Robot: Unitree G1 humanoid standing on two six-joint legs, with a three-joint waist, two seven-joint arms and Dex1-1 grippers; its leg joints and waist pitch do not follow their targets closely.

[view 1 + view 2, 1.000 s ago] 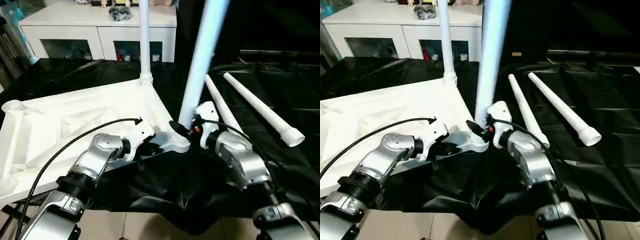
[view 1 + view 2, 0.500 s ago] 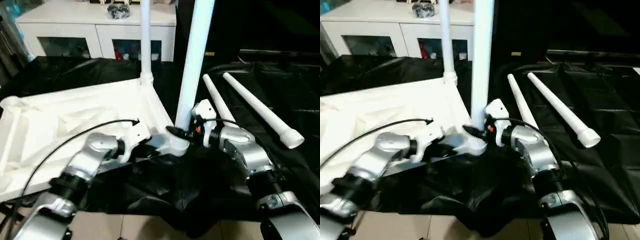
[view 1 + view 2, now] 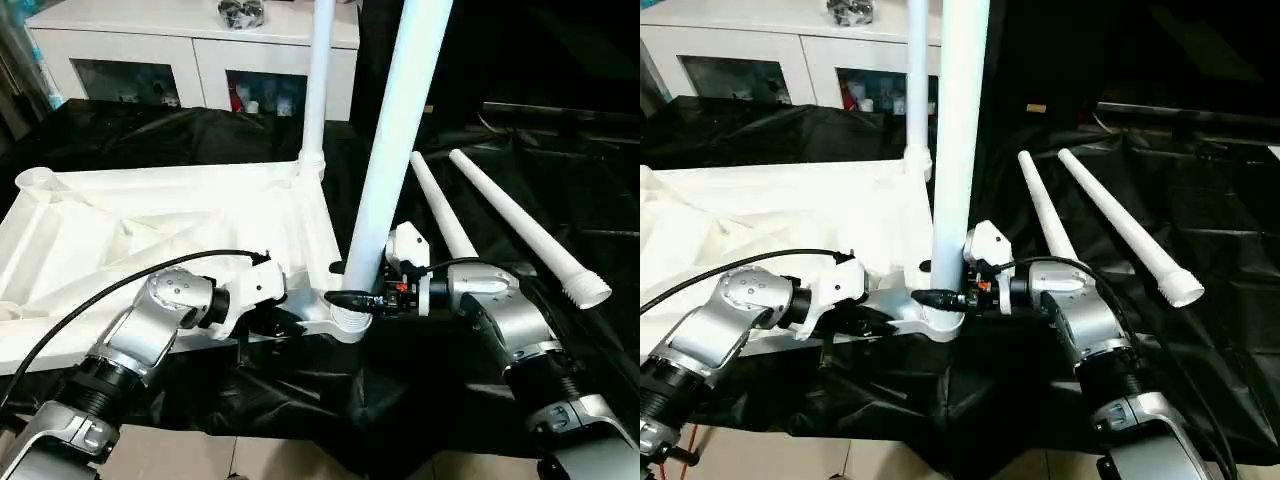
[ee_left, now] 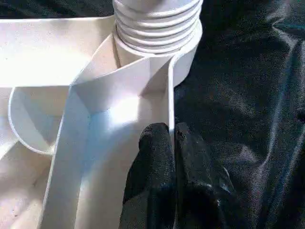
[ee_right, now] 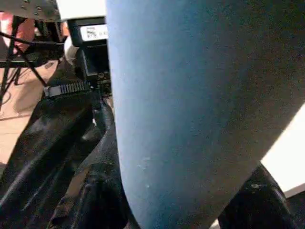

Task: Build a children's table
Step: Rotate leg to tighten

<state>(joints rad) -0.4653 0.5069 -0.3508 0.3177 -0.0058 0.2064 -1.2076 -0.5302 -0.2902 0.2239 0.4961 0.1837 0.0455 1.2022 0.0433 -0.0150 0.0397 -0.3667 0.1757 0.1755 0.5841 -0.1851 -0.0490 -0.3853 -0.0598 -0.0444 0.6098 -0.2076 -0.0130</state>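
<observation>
Gripping the near leg [image 3: 392,150] just above its base, right hand [image 3: 362,297] has its black fingers [image 5: 102,191] on either side of the tube, clamped on it. In the right wrist view the tube sits between the two fingers. That leg stands nearly upright, leaning slightly, its threaded end seated in the near corner socket [image 3: 342,318] of the white plastic top [image 3: 150,225].

Left hand [image 4: 172,143] is pinched on a thin wall rib of the white plastic top just beside that same socket, fingers [image 4: 152,162] together with the rib between them. In the left wrist view the leg's threads [image 4: 157,24] sit in the socket right beyond the fingertips. Both hands are close together at this corner, left on the plastic top, right on the leg.

The white plastic top lies upside down, ribbed underside up, on the black-draped tabletop [image 3: 520,150], with its near edge at the tabletop's front edge. A second leg [image 3: 317,80] stands upright in the far corner socket. An empty socket [image 3: 35,180] shows at the far left corner.

Two loose legs lie on the black cloth to the right, well apart from the white plastic top: one [image 3: 440,205] nearer the right forearm, the other [image 3: 525,225] further right with its threaded end pointing toward the robot. They lie side by side, close at the far tips and spreading toward the near ends.

A white cabinet [image 3: 190,40] stands behind the tabletop.
</observation>
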